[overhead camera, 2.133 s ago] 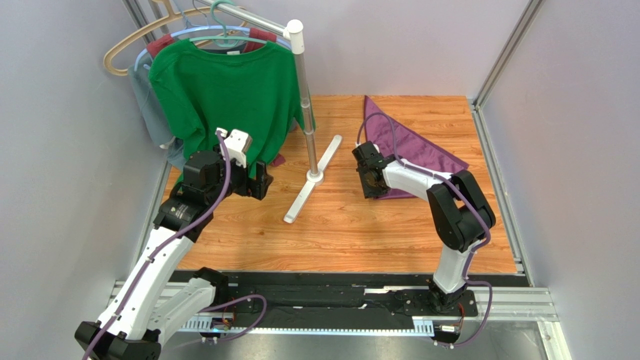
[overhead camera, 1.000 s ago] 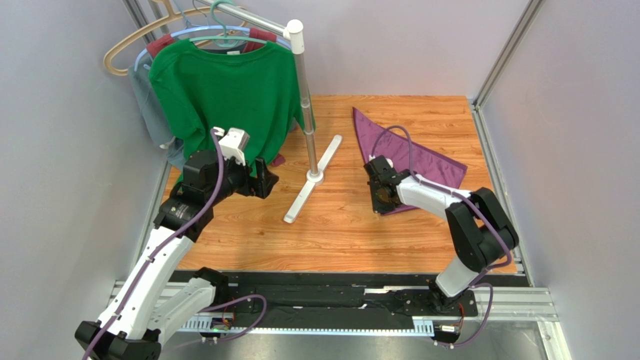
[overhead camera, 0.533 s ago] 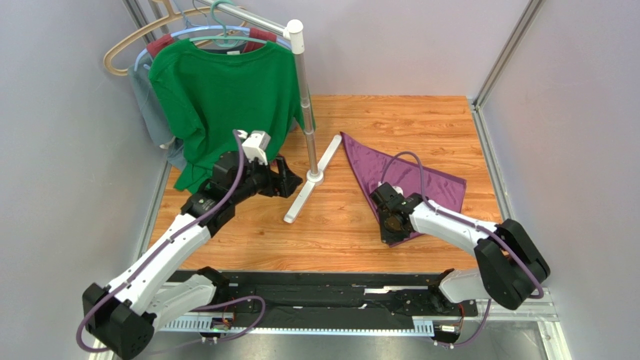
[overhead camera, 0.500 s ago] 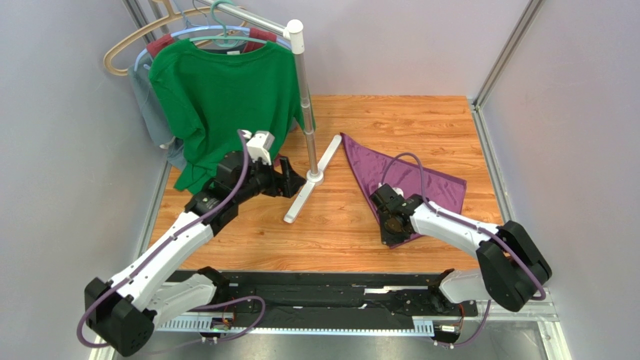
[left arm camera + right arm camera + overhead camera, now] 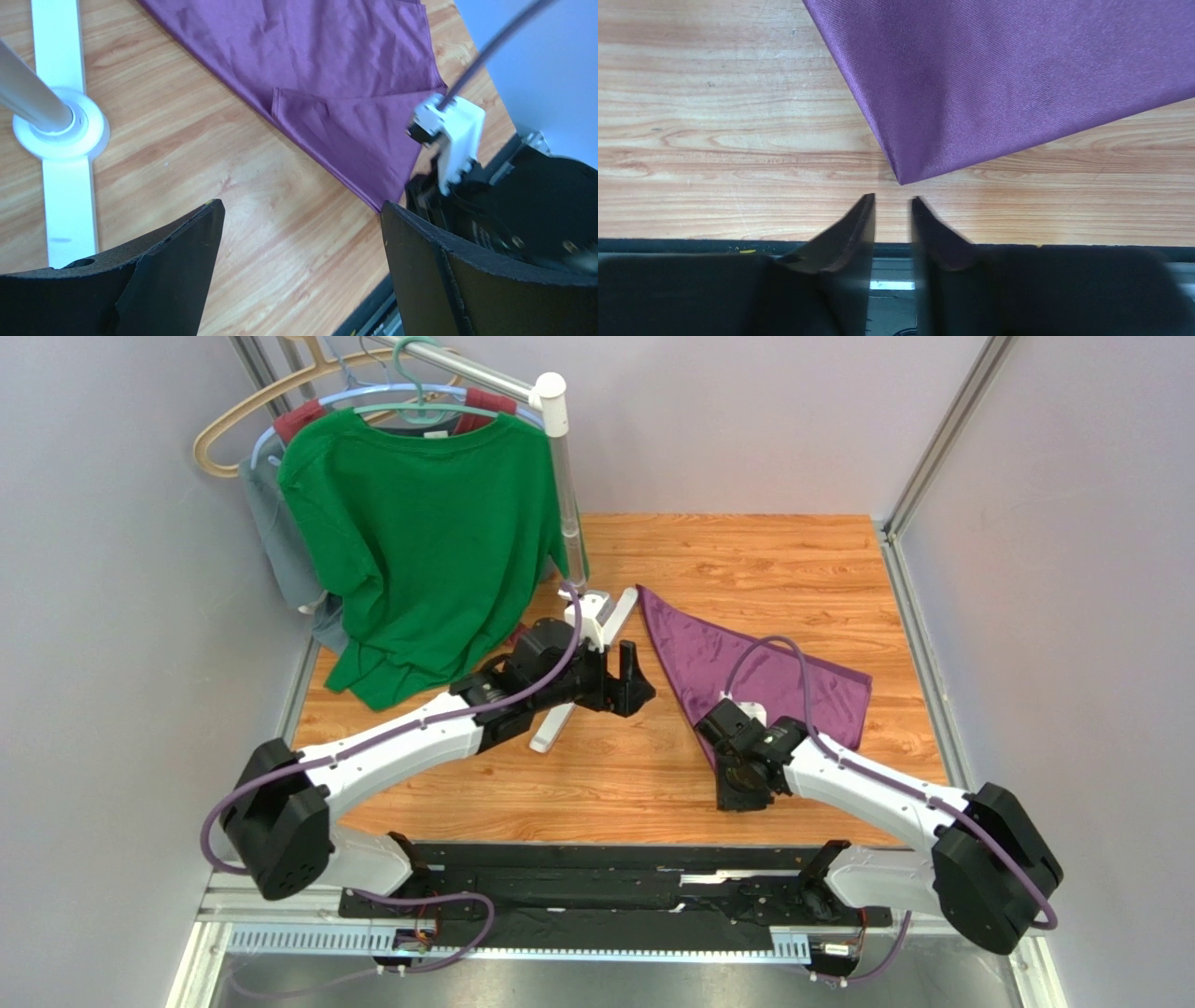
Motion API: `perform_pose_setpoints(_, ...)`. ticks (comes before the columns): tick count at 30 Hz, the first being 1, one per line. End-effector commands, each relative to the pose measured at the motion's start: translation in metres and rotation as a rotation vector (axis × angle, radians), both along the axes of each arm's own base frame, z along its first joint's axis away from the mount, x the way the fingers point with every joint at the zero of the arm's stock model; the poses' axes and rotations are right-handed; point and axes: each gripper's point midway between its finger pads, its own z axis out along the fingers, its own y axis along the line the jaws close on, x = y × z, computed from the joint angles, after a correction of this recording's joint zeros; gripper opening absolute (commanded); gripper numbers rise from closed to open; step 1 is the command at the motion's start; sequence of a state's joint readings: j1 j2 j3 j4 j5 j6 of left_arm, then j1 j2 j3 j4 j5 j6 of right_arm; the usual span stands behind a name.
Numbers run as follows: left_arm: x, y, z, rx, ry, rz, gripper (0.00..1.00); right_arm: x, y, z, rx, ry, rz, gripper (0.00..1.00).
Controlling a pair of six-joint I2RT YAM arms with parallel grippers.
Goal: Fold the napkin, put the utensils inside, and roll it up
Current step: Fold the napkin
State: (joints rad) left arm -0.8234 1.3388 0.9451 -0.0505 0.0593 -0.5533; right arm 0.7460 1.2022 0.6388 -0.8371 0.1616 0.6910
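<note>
The dark purple napkin (image 5: 758, 665) lies as a folded triangle on the wooden table, right of centre. Its near corner points at my right gripper (image 5: 732, 791). In the right wrist view that corner (image 5: 901, 178) rests just beyond my right gripper (image 5: 893, 198), whose jaws stand a narrow gap apart with nothing between them. My left gripper (image 5: 641, 682) hovers wide open beside the napkin's left edge. In the left wrist view my left gripper (image 5: 300, 205) frames bare wood, with the napkin (image 5: 337, 63) ahead. The utensils are out of view.
A clothes rack pole (image 5: 568, 546) stands on a white base (image 5: 561, 714) just left of my left gripper, carrying a green T-shirt (image 5: 421, 532). The black rail (image 5: 603, 875) runs along the near edge. Walls close in on the left and right.
My right gripper dragged the napkin's corner toward the near edge, then parted its jaws and let it go. My left arm swung right past the rack base toward the napkin.
</note>
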Motion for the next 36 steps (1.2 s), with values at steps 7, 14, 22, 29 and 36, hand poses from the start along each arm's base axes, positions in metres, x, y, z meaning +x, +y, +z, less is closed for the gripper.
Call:
perform_pose_setpoints(7, 0.052, -0.037, 0.005, -0.017, -0.037, 0.062, 0.92, 0.061, 0.024, 0.063, 0.045, -0.209, 0.042, 0.46)
perform_pose_setpoints(14, 0.083, -0.053, -0.015, 0.009, -0.001, 0.084, 0.91, 0.137, -0.011, 0.09, 0.145, -0.339, -0.14, 0.52)
perform_pose_setpoints(22, 0.107, -0.062, -0.028, 0.029, -0.008, 0.056, 0.92, 0.207, -0.09, 0.068, 0.273, -0.358, -0.442, 0.55)
perform_pose_setpoints(29, 0.114, -0.07, -0.034, 0.009, 0.01, 0.035, 0.92, 0.219, -0.157, 0.034, 0.216, -0.333, -0.635, 0.54)
perform_pose_setpoints(36, 0.119, -0.076, -0.033, 0.004, -0.006, 0.012, 0.92, 0.203, -0.193, 0.01, 0.144, -0.284, -0.717, 0.54)
